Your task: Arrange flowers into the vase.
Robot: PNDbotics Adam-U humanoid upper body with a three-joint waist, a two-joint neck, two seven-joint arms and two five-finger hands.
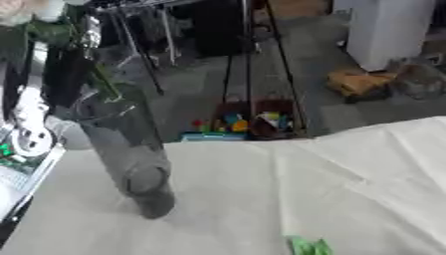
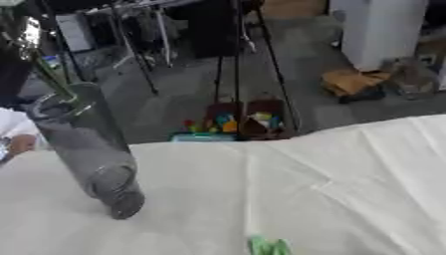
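Note:
A tall clear glass vase [image 1: 131,144] stands on the white-clothed table [image 1: 287,189] at the left, leaning in the picture. A green flower stem [image 1: 100,79] rises out of its mouth toward the upper left, ending in a pale bloom [image 1: 26,10] at the top corner. My left hand [image 1: 69,60] shows as a dark and silver shape beside the stem above the vase rim; its grip is too blurred to read. Green leaves [image 1: 309,246] of another flower lie at the table's front edge. My right hand appears in no view.
A white and silver part of my left arm [image 1: 26,119] fills the left edge. Beyond the table's far edge lie the floor, black stand legs [image 1: 253,64], a box of coloured items [image 1: 240,124], a brown bundle [image 1: 357,82] and a white cabinet [image 1: 388,30].

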